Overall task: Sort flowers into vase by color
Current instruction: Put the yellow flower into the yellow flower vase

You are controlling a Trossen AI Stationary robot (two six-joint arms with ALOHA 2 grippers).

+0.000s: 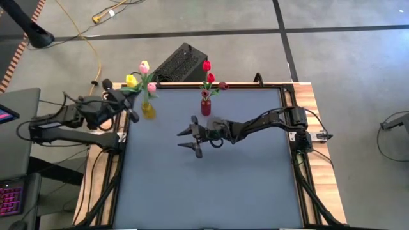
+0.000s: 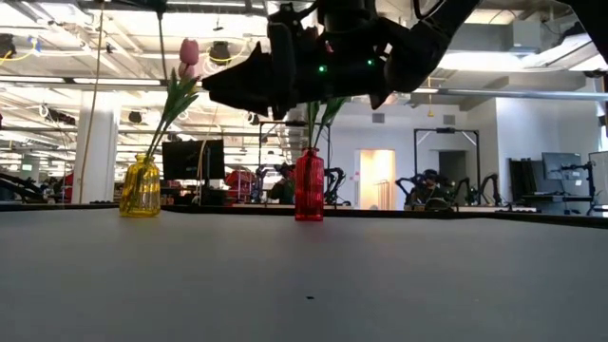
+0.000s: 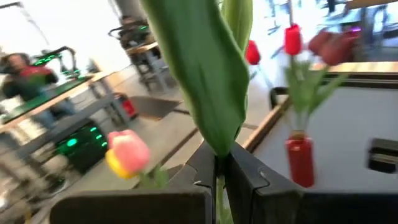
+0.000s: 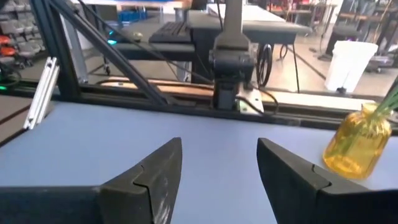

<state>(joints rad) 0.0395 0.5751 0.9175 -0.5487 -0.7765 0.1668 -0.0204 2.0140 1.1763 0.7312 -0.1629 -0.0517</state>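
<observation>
A yellow vase (image 1: 148, 110) with pink and yellow flowers (image 1: 144, 66) stands at the table's far left. A red vase (image 1: 206, 105) with red and maroon flowers (image 1: 210, 78) stands at the far middle. Beside the yellow vase, my left gripper (image 1: 126, 102) is shut on a flower's green stem (image 3: 211, 93). Its head lies outside the left wrist view, so I cannot tell its colour. My right gripper (image 1: 188, 139) hovers open over the table's middle, pointing level toward the left edge, with nothing between its fingers (image 4: 155, 171). My left gripper pinches a flower's thin green stem (image 3: 219, 163) between its two fingers, right where a broad leaf starts. The fingers lie across the stem. The leaf rises steeply above them, and a bit of stem shows below them.
A raised black frame (image 1: 294, 96) runs round the blue table top. In the low view the right arm (image 2: 313, 57) hangs dark above the red vase (image 2: 309, 185), and the yellow vase (image 2: 141, 185) stands to its left. Bare table lies toward the near edge.
</observation>
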